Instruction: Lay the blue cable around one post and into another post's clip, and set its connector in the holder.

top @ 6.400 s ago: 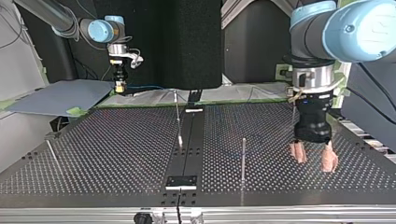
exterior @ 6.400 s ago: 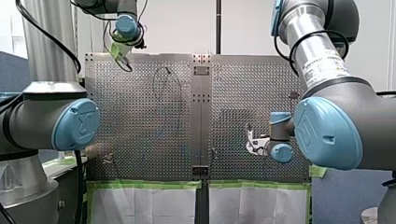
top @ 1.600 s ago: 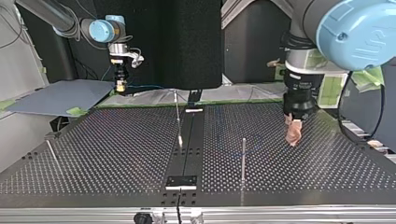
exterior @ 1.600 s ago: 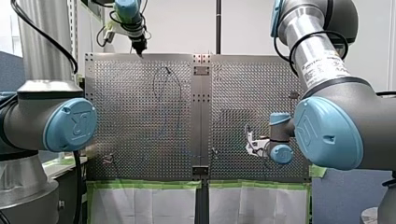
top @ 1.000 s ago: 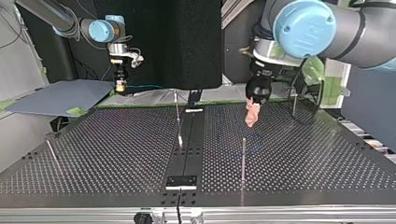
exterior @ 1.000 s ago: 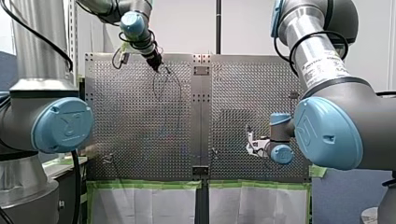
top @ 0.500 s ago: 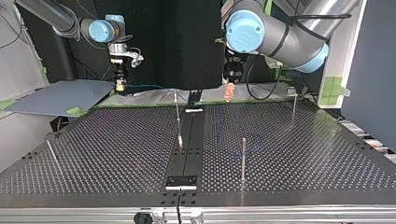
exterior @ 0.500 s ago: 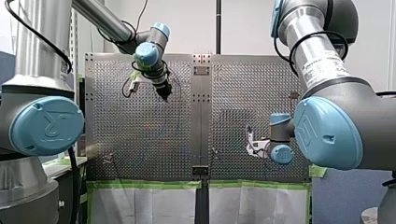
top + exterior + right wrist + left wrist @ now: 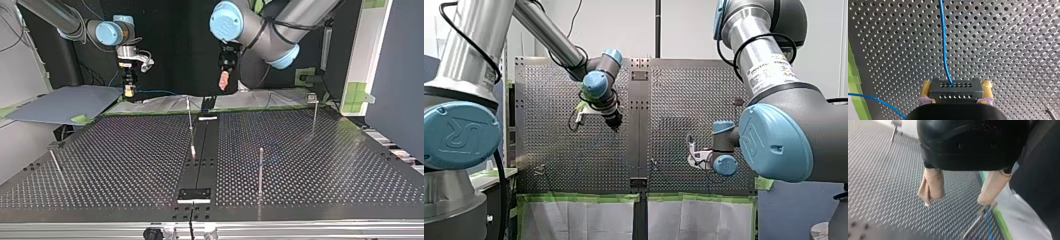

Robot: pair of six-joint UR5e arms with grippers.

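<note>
My right gripper (image 9: pixel 956 92) clenches the connector (image 9: pixel 955 87); my left gripper (image 9: pixel 960 195) hangs open by the blue cable (image 9: pixel 987 220), which I should grasp next for routing

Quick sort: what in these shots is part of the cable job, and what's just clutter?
Job:
- blue cable
- connector, held in right gripper
- left gripper, open
- plain post
- clip post
- plate, probably the holder

Clutter:
- blue sheet
- green tape
- white paper
</note>
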